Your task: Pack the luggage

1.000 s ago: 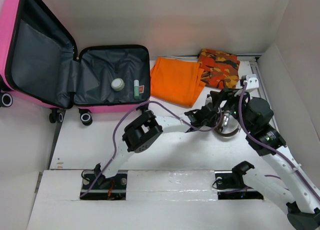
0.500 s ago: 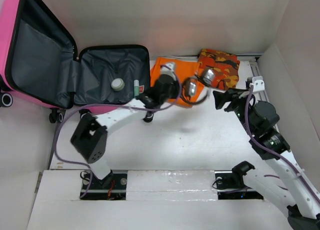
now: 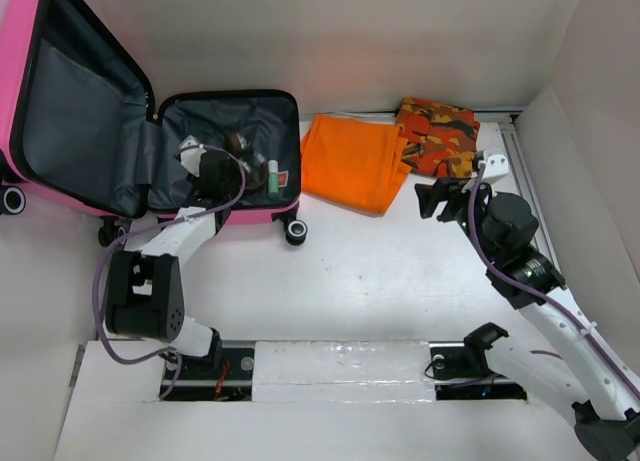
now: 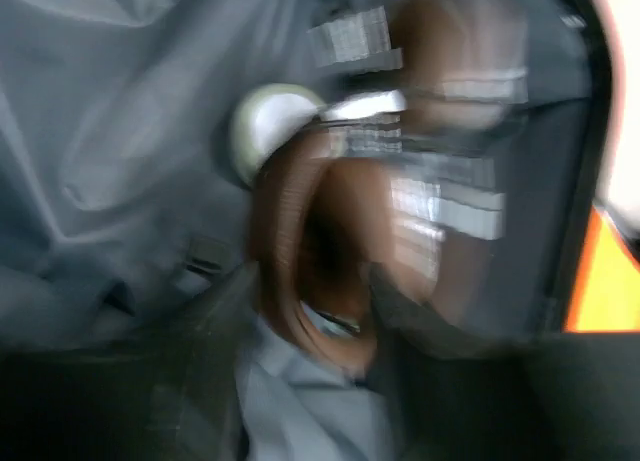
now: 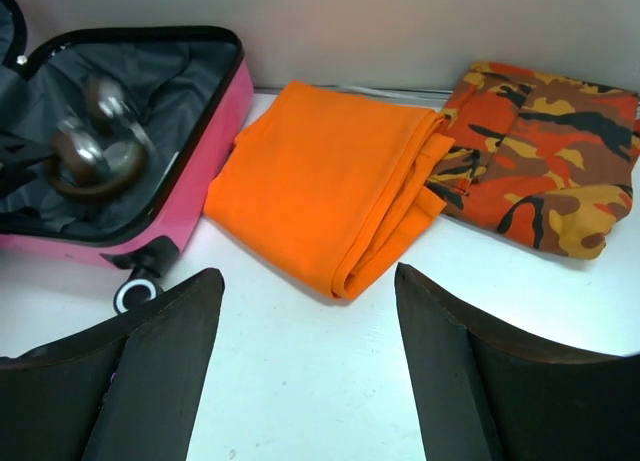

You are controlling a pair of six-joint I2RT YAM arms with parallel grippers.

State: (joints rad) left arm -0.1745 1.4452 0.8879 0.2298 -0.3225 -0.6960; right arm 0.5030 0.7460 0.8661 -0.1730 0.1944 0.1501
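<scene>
Luggage (image 3: 25,71): open flat at tabletop (image 3: 380,271) far left, lid leaning back.
Left tool (image 3: 205,166): inside the lower half, brown headphones (image 4: 310,271) at its tip; blur hides its grip, cannot tell.
Right tool (image 5: 308,281): fingers apart, empty, above tabletop facing orange cloth (image 5: 330,181).
Camouflage cloth (image 5: 540,151): touching the orange cloth.

No lettering, number or brand legible anywhere from here. Small red tag (image 3: 283,177) on lining of suitcase (image 3: 80,111): print too small to make out. Green tube (image 3: 272,178) just beside tag: label unreadable. Left wrist view smeared by blur; any marking there illegible.
</scene>
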